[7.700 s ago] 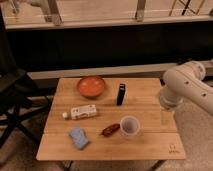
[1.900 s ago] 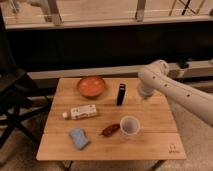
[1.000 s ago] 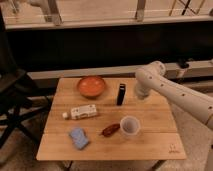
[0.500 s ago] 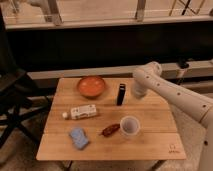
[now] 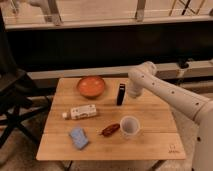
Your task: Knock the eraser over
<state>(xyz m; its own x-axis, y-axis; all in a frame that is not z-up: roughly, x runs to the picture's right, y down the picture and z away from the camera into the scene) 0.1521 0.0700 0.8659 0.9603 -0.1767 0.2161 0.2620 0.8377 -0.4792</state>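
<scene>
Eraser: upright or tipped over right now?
Upright: the eraser stands on its short end on the table, taller than wide. The shut pincer sits close beside it, opposite the bowl.

One camera, raised, off the table's (image 5: 150, 147) 6 o'clock edge, tilted down toward 12, mid-range, whole top in frame. Arm (image 5: 172, 96) in from 4 o'clock; gripper (image 5: 131, 93) closed, just beside eraser (image 5: 121, 94), at its 3 o'clock.

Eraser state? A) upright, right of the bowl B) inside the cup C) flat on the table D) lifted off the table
A: the eraser stands upright on the table, right of the bowl; the shut gripper is close at its right side.
</scene>
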